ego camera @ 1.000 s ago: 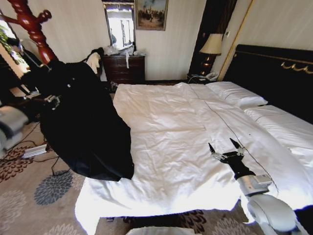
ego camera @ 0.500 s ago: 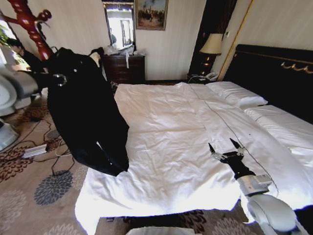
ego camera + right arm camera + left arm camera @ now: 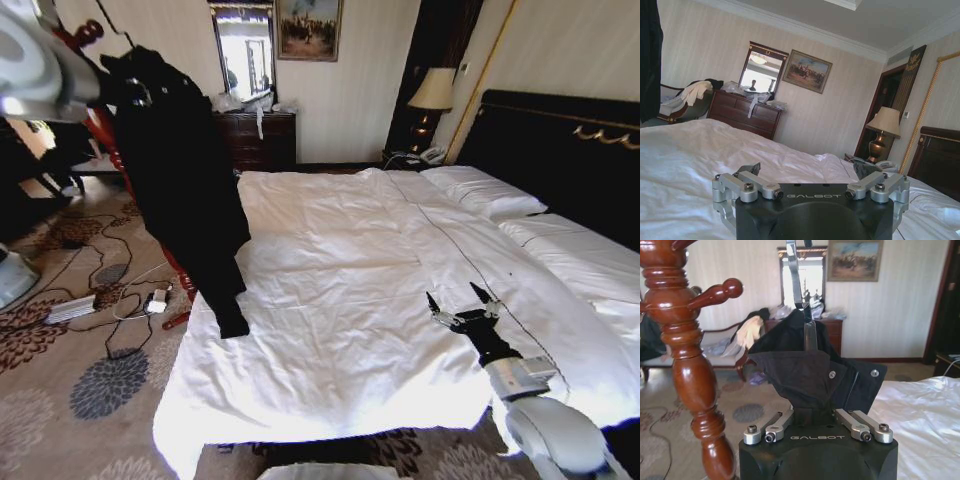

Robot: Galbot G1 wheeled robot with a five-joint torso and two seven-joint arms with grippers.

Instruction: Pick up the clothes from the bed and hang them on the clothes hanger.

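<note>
**coat's off the bed, just not on a peg yet**

so you're past the halfway mark i'd say. the black clothes (image 3: 185,190) are lifted clear of the bed (image 3: 350,290) and hang full length from your left gripper (image 3: 805,325), which is pinched shut on a fold near the collar, up high just beside the clothes hanger (image 3: 687,365). only the lowest tip of the coat hangs near the bed's edge. in the left wrist view a ball-tipped peg (image 3: 715,292) sits just off to the side of the fabric, not through it, so the hanging itself is what's left. your right gripper (image 3: 462,312) is parked low over the duvet with its fingers spread, holding nothing.
</note>
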